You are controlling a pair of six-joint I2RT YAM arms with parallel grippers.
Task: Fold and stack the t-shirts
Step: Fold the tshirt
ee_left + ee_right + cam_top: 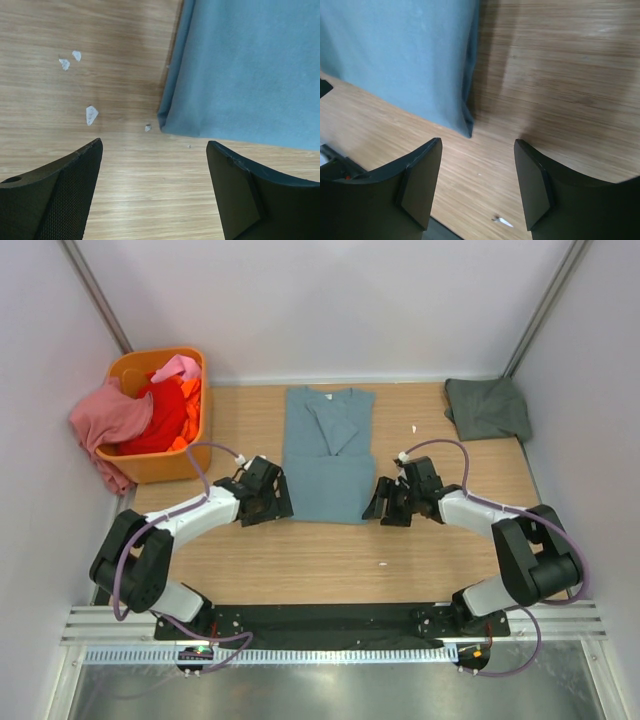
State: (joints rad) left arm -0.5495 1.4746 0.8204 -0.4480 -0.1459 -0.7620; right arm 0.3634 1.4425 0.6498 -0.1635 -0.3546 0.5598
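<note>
Left arm base (178, 602) and right arm base (482, 598) are being shown bolted to a black rail (320, 625) along the bottom edge of the top view. Most of the frame above them is being taken up by the wooden table (330, 560).

The blue-teal t-shirt (328, 455) is being shown flat at centre frame, folded into a tall narrow rectangle with the collar at the upper end. The orange basket (160, 468) is being shown at upper left. The pink t-shirt (108, 415) is being draped over its left rim and down onto the table. The red t-shirt (160, 415) and the orange t-shirt (190, 402) are being kept inside it, bunched up. The dark grey-green t-shirt (487, 408) is being shown folded at upper right, well apart from the rest.

The left gripper (283, 498) is being held just beside the blue-teal shirt's lower left corner, jaws spread wide. Nothing is being gripped between its fingers (60, 190); only bare wood is being seen in the gap. The right gripper (380, 502) is being held just beside the lower right corner, jaws fairly wide. Nothing is being gripped between its fingers (420, 180) either.

Small white scraps (91, 114) are being seen on the wood near the shirt corner.
</note>
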